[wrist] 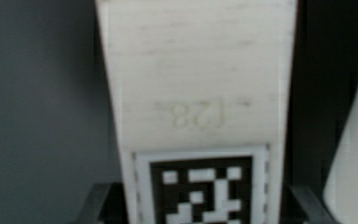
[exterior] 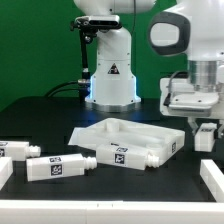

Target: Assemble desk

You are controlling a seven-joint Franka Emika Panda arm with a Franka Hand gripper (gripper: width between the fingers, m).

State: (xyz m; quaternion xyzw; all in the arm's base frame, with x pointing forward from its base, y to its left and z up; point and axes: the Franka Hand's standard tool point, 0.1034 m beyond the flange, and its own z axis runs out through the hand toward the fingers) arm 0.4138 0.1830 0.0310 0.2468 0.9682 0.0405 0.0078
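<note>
Table (exterior: 40, 197): one tabletop (exterior: 125, 135), three loose legs (exterior: 55, 166), fourth leg (exterior: 206, 137) in pincer (exterior: 204, 124)

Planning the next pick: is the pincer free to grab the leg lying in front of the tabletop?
Probably not yet: the pincer seems shut on a second leg; the front leg itself lies uncovered.

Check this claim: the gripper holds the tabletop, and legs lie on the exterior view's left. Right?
Wrong: the gripper holds a leg, not the tabletop, as the wrist view shows. The other legs do lie on the exterior view's left.
</note>
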